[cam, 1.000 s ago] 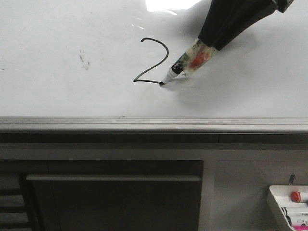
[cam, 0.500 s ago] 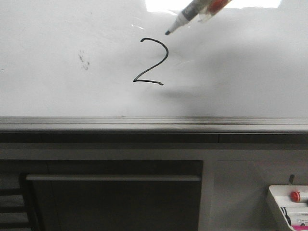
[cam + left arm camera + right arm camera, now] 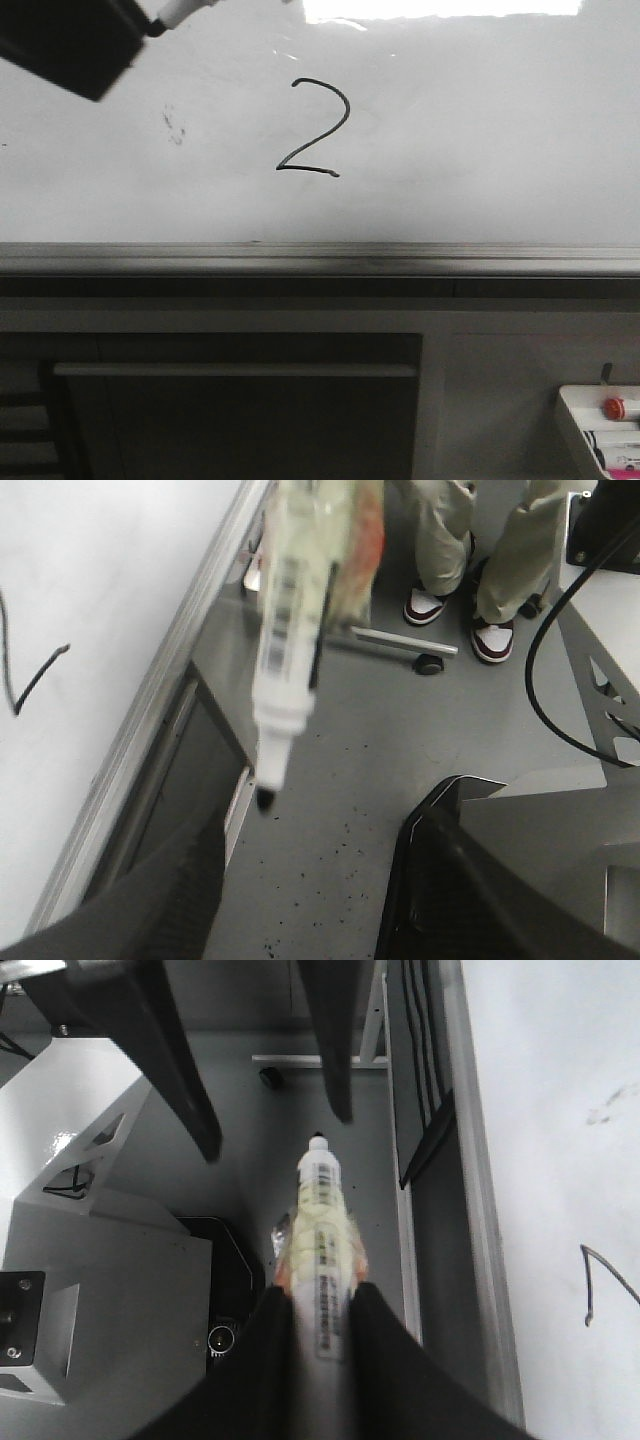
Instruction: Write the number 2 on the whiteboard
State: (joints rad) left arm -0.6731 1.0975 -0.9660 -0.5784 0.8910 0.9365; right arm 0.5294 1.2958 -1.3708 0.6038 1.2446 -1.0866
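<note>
A thin black number 2 (image 3: 318,130) stands on the glossy whiteboard (image 3: 480,120). Parts of its strokes show in the left wrist view (image 3: 35,675) and the right wrist view (image 3: 600,1280). My right gripper (image 3: 322,1295) is shut on a taped white marker (image 3: 322,1220), held off the board. My left gripper (image 3: 315,830) is open, and the marker (image 3: 295,630) points its black tip at the gap without touching either finger. In the front view only a dark block of an arm (image 3: 60,45) and the marker's white end (image 3: 180,10) show at the upper left.
A grey metal rail (image 3: 320,258) runs under the board, with a dark cabinet panel (image 3: 235,400) below. A white tray of markers, one with a red cap (image 3: 600,420), sits low right. A faint smudge (image 3: 175,125) lies left of the digit. A person's legs (image 3: 470,540) stand nearby.
The marker left the end of the 2's base stroke, rose to the top of the board, then swung left to the upper left corner. The digit now stands uncovered.
</note>
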